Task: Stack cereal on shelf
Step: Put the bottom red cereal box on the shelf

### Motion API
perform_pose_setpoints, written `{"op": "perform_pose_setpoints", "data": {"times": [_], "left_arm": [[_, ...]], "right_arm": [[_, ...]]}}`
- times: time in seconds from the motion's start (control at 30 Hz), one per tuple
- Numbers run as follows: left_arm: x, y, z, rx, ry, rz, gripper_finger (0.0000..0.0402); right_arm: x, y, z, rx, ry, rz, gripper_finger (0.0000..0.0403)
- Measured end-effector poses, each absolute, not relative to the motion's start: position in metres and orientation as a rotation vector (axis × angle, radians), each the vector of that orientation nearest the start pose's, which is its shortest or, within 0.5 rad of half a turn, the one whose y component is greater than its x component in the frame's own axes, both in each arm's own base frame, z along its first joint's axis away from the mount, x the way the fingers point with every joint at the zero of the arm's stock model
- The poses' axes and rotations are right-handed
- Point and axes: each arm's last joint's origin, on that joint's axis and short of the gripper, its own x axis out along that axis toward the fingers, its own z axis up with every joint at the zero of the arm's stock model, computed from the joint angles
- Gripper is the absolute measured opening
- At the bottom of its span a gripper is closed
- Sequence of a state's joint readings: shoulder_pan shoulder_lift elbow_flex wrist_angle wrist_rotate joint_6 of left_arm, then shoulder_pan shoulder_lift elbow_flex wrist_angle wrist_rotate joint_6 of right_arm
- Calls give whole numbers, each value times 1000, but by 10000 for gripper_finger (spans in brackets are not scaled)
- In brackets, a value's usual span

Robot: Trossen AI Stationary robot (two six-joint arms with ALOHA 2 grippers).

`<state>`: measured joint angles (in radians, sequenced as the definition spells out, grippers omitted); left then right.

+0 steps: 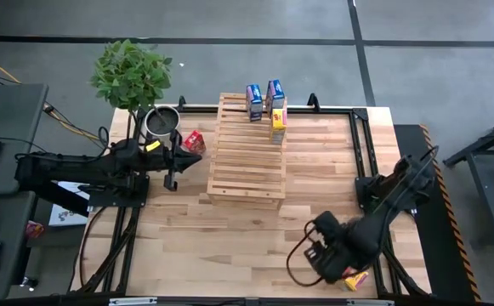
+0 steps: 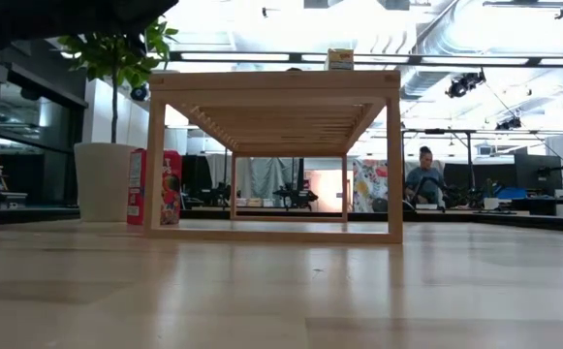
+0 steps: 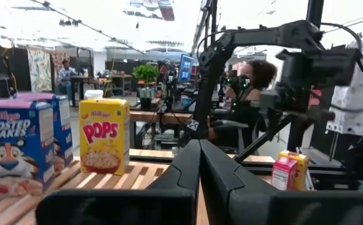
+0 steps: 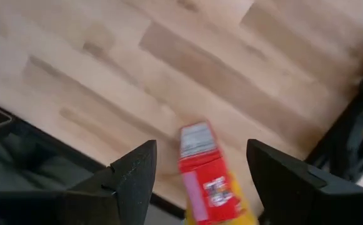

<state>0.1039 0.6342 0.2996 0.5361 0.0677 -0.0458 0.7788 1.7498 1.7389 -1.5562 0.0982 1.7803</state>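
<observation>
The shelf (image 1: 247,149) stands mid-table, far side. On its far end stand two blue cereal boxes (image 1: 253,102) (image 1: 275,93) and a yellow one (image 1: 278,119); the left wrist view shows them as Frosted Flakes (image 3: 9,147) and Pops (image 3: 104,134). A red box (image 1: 194,142) stands on the table at the shelf's left. A red box (image 4: 203,172) and a yellow box (image 4: 237,203) stand together at the near right corner (image 1: 354,278). My right gripper (image 4: 201,150) hangs open above them, pointing down, a finger either side of the red box and clear of it. My left gripper (image 3: 198,150) (image 1: 172,174) is shut and empty, left of the shelf.
A leafy plant (image 1: 132,76) in a white pot (image 1: 160,123) stands at the far left, beside the left arm. Black frame rails (image 1: 361,144) run along the table's edges. Bare planks (image 1: 229,246) lie between the shelf and the near edge. A person (image 3: 250,94) sits beyond the table.
</observation>
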Motion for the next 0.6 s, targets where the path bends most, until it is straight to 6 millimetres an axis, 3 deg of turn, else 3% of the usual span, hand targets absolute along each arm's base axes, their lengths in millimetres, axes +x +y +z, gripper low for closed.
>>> {"op": "perform_pose_setpoints", "data": {"times": [0.27, 0.6], "left_arm": [[153, 14, 252, -54, -161, 30, 0], [153, 14, 252, -45, -164, 31, 0]], "right_arm": [[225, 245, 286, 719, 1573, -900, 241], [221, 256, 283, 736, 1537, -869, 241]]}}
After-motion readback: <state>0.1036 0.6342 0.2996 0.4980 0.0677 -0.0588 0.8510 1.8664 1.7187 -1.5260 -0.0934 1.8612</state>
